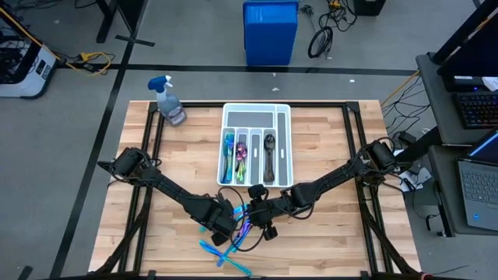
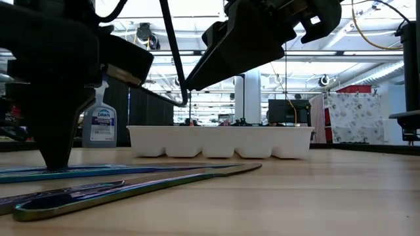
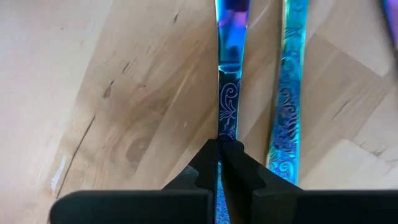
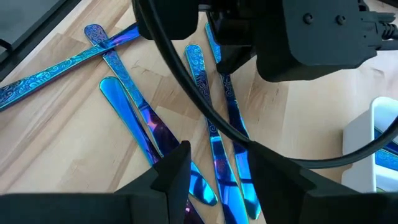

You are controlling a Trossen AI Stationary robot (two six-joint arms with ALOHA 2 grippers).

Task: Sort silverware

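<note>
High view, wooden table (image 1: 327, 148), grey floor, left hand (image 1: 228, 225) gripping knife (image 3: 227, 93), right hand (image 1: 263, 220) wide.

A white compartmented tray (image 1: 285, 148) on a wooden table (image 1: 327, 225), a spray bottle (image 1: 169, 101) at its corner, a blue bin (image 1: 270, 31) beyond

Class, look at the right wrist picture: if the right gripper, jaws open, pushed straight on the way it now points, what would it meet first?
Most likely the loose blue knives lying on the table just ahead of the right gripper. The left gripper, shut on one piece, sits beyond them; depth is hard to judge.
</note>
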